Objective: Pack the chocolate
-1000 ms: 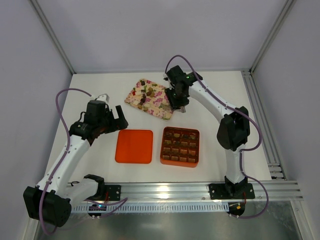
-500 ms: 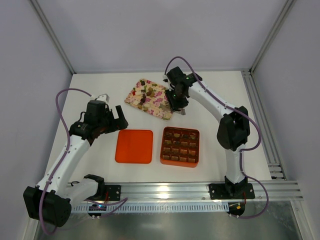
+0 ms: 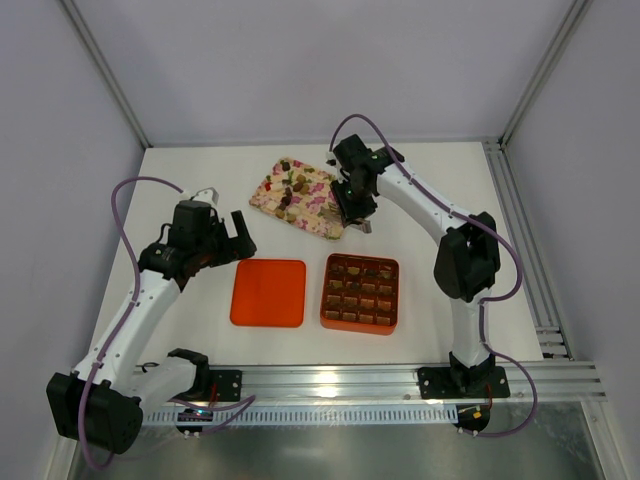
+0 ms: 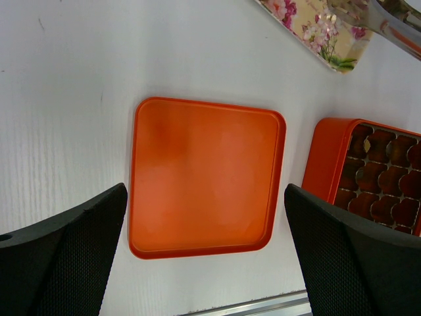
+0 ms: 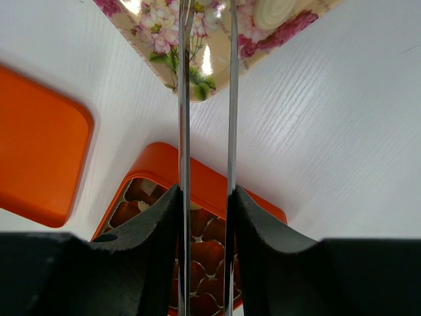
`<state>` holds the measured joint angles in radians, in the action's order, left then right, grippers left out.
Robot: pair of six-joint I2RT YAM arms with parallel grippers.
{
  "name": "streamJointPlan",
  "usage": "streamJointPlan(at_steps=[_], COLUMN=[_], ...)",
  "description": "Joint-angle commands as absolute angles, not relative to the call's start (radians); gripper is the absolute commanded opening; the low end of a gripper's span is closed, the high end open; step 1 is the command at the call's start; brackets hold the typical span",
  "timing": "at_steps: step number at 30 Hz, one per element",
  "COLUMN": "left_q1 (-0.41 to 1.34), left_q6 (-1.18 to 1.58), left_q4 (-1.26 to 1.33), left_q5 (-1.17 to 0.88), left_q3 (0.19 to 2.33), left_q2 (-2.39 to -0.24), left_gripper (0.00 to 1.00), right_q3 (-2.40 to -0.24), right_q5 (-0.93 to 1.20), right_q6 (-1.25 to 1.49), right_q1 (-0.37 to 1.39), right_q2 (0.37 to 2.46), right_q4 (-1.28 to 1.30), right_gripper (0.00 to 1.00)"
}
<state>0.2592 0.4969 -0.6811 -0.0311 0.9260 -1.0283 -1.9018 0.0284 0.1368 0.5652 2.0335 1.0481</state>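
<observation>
The chocolate [image 3: 292,187], several dark and tan lumps, lies on the pink floral tray [image 3: 318,218] at the back middle. The orange grid box [image 3: 360,293] stands in front of it, its cells looking brown-lined. My right gripper [image 3: 355,212] is shut on metal tongs [image 5: 184,99], whose blades reach over the tray's near corner [image 5: 164,33]; nothing shows between the blades. A pale round lump [image 5: 276,10] lies on the tray beside them. My left gripper [image 3: 236,238] is open and empty above the orange lid [image 4: 204,174].
The orange lid [image 3: 268,292] lies flat left of the box. The box [image 4: 365,174] and the tray corner [image 4: 316,33] show in the left wrist view. An aluminium rail [image 3: 400,380] runs along the near edge. Enclosure walls stand on three sides.
My right gripper with the tongs has barely moved. The left arm has not moved.
</observation>
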Motion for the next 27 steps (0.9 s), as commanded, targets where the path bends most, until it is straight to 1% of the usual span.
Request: streamJointPlan(at_steps=[1,21,27], left_q1=[0.255,0.253,0.255], left_q6=[0.492,0.494,0.492], left_q4=[-0.664,-0.664,-0.666], left_q5=[-0.032,-0.032,-0.035], left_q3=[0.945,0.945,0.943], left_q2=[-1.022,-1.023,-1.023], left_gripper=[1.00,1.00,1.00], right_q3=[-1.931,-1.888,-1.862], right_q5=[0.021,0.015,0.018], right_q6=[0.146,0.158,0.164], right_q1=[0.561,0.560,0.561], right_q2=[1.970,1.893,1.839], right_q4=[1.054,1.045,1.045], right_gripper=[0.38,0.37,0.37])
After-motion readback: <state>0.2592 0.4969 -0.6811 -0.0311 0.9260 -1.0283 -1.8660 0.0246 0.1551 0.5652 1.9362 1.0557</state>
